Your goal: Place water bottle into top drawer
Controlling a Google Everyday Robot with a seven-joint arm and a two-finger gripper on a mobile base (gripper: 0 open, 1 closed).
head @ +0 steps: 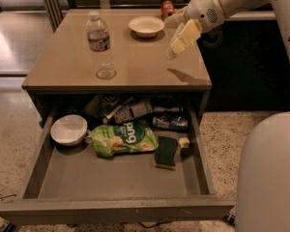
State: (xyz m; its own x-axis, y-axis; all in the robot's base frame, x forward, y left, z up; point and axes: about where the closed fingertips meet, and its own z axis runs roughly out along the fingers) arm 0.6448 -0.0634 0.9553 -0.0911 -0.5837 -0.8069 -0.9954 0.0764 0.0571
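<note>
The water bottle [99,45] stands upright on the tan cabinet top [135,62], left of centre; it is clear ribbed plastic with a white cap and a dark label band. The top drawer [116,178] is pulled open below, grey, wide and shallow. My gripper [180,38] hangs above the right part of the cabinet top, well to the right of the bottle and apart from it, pointing down to the left. It holds nothing.
A white bowl [146,26] and an orange can [167,7] sit at the back of the top. In the drawer lie a white bowl [68,129], a green snack bag [124,138], a sponge [166,152] and dark packets and bottles [135,110] at the back.
</note>
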